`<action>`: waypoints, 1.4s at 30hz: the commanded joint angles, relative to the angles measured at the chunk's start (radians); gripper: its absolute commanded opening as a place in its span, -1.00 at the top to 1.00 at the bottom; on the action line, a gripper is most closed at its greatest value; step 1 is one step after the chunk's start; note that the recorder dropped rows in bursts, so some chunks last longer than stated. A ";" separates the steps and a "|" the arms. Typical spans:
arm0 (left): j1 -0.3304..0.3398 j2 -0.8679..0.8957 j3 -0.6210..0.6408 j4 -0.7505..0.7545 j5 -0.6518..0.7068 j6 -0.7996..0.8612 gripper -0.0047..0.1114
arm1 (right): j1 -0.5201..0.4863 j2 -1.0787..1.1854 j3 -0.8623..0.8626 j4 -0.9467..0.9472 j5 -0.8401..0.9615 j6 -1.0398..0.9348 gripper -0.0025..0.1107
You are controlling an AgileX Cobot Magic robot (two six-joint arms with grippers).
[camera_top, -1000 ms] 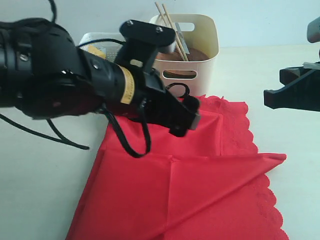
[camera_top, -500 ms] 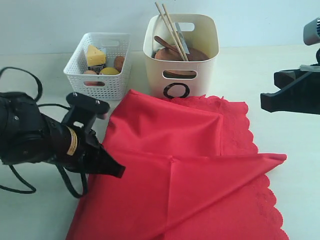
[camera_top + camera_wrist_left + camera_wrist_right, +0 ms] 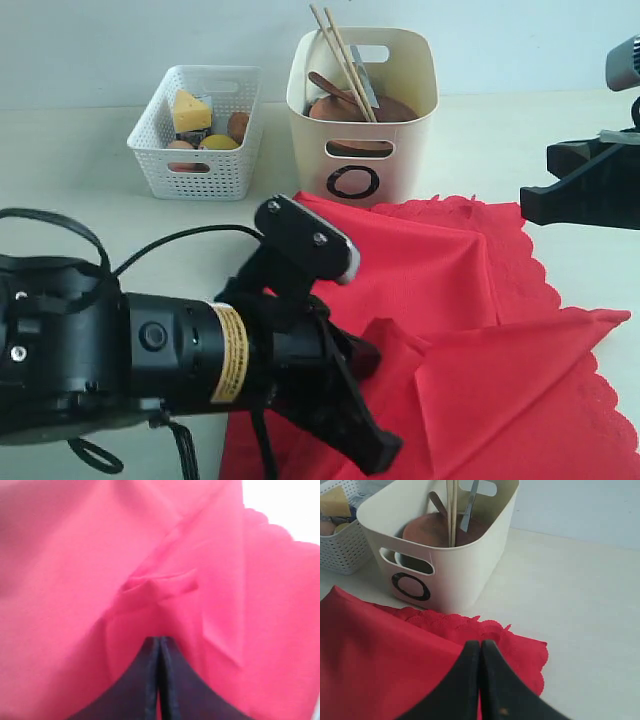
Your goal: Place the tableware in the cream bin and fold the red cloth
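The red cloth (image 3: pixel 450 270) lies rumpled on the table in front of the cream bin (image 3: pixel 400 110), with a fold raised near its middle. My left gripper (image 3: pixel 385 455) reaches over its near left part and is shut on the red cloth (image 3: pixel 75 580), which bunches at the jaw tips (image 3: pixel 160 639). The bin (image 3: pixel 460 570) holds a brown plate (image 3: pixel 385 108), chopsticks (image 3: pixel 335 50), a knife (image 3: pixel 362 85) and a wooden spoon (image 3: pixel 330 85). My right gripper (image 3: pixel 530 205) hangs shut and empty (image 3: pixel 481 642) over the cloth's scalloped far corner (image 3: pixel 520 650).
A white lattice basket (image 3: pixel 200 165) with a cheese wedge (image 3: pixel 190 108) and other food stands left of the bin. Bare table lies to the left of the cloth and to the right of the bin. My left arm's body and cables fill the near left.
My left gripper has shut on the cloth's left side and swung it up and to the right. The cloth has shifted right and buckled. The right arm has stayed still.
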 commanded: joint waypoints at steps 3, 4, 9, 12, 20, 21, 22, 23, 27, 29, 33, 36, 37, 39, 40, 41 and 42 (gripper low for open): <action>-0.191 -0.011 0.005 0.025 -0.075 0.001 0.89 | 0.002 -0.004 0.006 -0.007 0.003 0.002 0.96; -0.207 -0.013 0.005 0.034 -0.072 0.001 0.89 | 0.002 -0.004 0.006 -0.007 0.003 0.002 0.96; -0.149 -0.046 -0.004 0.044 0.034 0.012 0.89 | 0.002 -0.004 0.006 -0.010 0.007 0.002 0.96; -0.051 -0.056 -0.009 0.044 0.111 0.019 0.89 | 0.002 -0.004 0.006 -0.010 0.010 0.002 0.96; 0.128 0.010 -0.019 0.021 0.113 -0.009 0.73 | 0.002 0.001 0.006 -0.010 0.010 0.002 0.96; 0.134 0.020 -0.021 0.014 0.116 -0.011 0.63 | 0.002 0.004 0.006 -0.010 0.010 0.002 0.96; 0.138 0.029 -0.026 0.006 0.116 -0.011 0.50 | 0.002 0.008 0.006 -0.010 0.010 0.002 0.96; 0.145 0.042 -0.031 0.006 0.118 -0.011 0.29 | 0.002 0.012 0.006 -0.010 0.010 0.002 0.96; 0.145 0.125 -0.035 0.006 0.123 -0.027 -0.67 | 0.002 0.041 0.006 -0.010 0.010 0.002 0.96; 0.145 0.165 -0.035 0.006 0.121 -0.027 -0.83 | 0.002 0.043 0.006 -0.010 0.010 0.002 0.96; 0.145 0.195 -0.035 0.014 0.074 -0.025 -0.68 | 0.002 0.043 0.006 -0.010 0.010 0.002 0.96; 0.145 0.195 -0.035 0.014 0.023 -0.025 0.05 | 0.002 0.043 0.006 -0.010 0.010 0.002 0.96; 0.145 0.195 -0.035 0.014 0.020 -0.025 0.29 | 0.002 0.043 0.006 -0.010 0.010 0.002 0.96; 0.145 0.195 -0.035 0.014 0.020 -0.025 0.86 | 0.002 0.043 0.006 -0.010 0.010 0.002 0.96; 0.141 0.195 -0.035 0.016 0.018 -0.025 0.91 | 0.002 0.043 0.006 -0.010 0.010 0.002 0.96; 0.134 0.195 -0.035 0.016 0.015 -0.025 0.91 | 0.002 0.043 0.006 -0.010 0.010 0.002 0.96; 0.113 0.185 -0.035 0.018 0.010 -0.025 0.91 | 0.002 0.043 0.006 -0.010 0.010 0.002 0.96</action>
